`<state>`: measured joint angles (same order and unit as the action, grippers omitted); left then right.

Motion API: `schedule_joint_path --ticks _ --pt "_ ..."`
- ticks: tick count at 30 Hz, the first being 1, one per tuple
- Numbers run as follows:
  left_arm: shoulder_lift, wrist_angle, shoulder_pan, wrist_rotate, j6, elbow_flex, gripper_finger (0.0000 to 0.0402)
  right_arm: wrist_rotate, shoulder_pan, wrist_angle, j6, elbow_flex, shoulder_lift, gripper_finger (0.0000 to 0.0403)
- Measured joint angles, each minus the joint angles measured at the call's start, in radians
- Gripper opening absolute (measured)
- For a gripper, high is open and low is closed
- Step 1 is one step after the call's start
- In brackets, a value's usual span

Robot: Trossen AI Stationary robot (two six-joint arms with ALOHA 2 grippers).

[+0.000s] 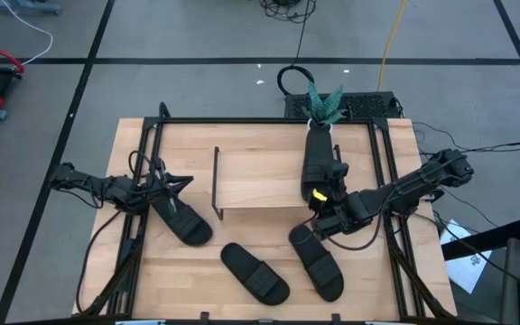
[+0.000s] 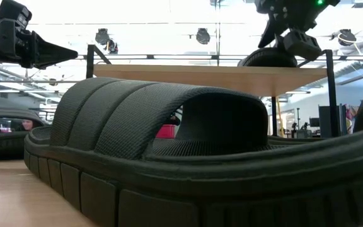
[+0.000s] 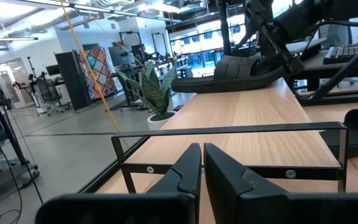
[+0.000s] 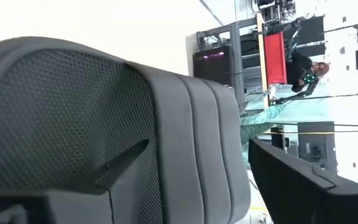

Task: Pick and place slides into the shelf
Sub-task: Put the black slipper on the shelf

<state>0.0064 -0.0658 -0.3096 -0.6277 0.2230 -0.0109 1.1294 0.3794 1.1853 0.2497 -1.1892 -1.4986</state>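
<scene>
The shelf (image 1: 260, 176), a low rack with a light wooden top, stands mid-table. One black slide (image 1: 318, 162) lies lengthwise along the right side of its top board, also seen in the left wrist view (image 3: 241, 68). My right gripper (image 1: 326, 215) is at that slide's near end, closing on it. Three more slides rest sole-down on the table: one (image 1: 183, 221) by the shelf's left front, one (image 1: 255, 273) in the middle and one (image 1: 317, 262) on the right. My left gripper (image 1: 177, 185) hovers shut beside the shelf's left wire frame, above the left slide. My right gripper (image 4: 197, 146) has the slide between its two fingers at the near end (image 2: 266, 60), coming from the table's right side. One finger (image 4: 123, 165) lies against the ribbed strap (image 4: 197, 124), the other (image 4: 303, 180) stands outside it. The slide sits on the shelf's top board.
A potted plant (image 1: 323, 104) stands at the table's far edge behind the shelf. Black rails (image 1: 138, 226) run along the table's left and right sides. The middle slide (image 2: 169, 145) fills the low view. Bare wood lies at the table's near left corner.
</scene>
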Motion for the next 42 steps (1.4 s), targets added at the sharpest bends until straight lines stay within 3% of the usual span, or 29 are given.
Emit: schedule_joint_path --ticks 4,9,11,32,42 --pt "0.0 0.0 0.0 0.0 0.0 0.0 0.0026 -0.005 0.0 -0.004 0.0 0.0 0.0 0.0184" --pt "0.0 0.0 0.0 0.0 0.0 0.0 0.0026 -0.025 0.002 -0.005 -0.022 0.0 0.0 0.0037" --pt "0.0 0.0 0.0 0.0 0.0 0.0 0.0026 -0.025 0.003 -0.004 -0.034 0.0 0.0 0.0015" --pt "0.0 0.0 0.0 0.0 0.001 0.0 0.0026 0.048 0.133 -0.036 -0.015 0.0 0.0 0.0002" --pt "0.0 0.0 0.0 0.0 0.001 0.0 0.0026 -0.063 0.146 -0.051 0.049 0.0 0.0 0.0001"
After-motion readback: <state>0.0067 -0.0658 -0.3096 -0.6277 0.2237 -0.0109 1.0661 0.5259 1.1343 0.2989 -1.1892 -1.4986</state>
